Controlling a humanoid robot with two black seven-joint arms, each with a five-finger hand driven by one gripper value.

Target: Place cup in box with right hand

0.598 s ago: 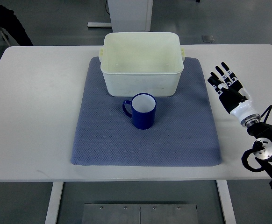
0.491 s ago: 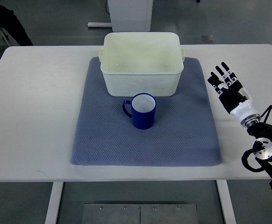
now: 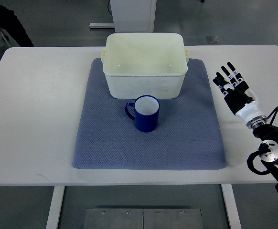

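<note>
Barely any change over the last half second: right hand (image 3: 232, 86) nudged a touch rightward and far, otherwise same pose over bare table (image 3: 38, 109) right of the blue mat (image 3: 187, 143). Fingers spread and straight, pointing far, holding nothing. Well apart from the cup (image 3: 146, 113), which sits upright on the mat just near of the box (image 3: 144, 71), handle pointing left, white inside, looks empty. Box open-topped, apparently nothing in it, sitting on the far part of the mat. Cup and box unmoved across the frames. Left hand not in shot. Dark sleeve of a person at the far-left corner (image 3: 5, 21), clear of the work. Read: task not started in any real sense, reach not yet committed; the small drift looks like settling or the very start of a move, can't tell which. Next needs a leftward traverse over the mat to the cup's right side, away from the handle, then a wrap around the body, lift above the box rim, short carry far, release inside. Main risk: knocking the cup over on approach, or clipping the box's near wall on the lift.
</note>
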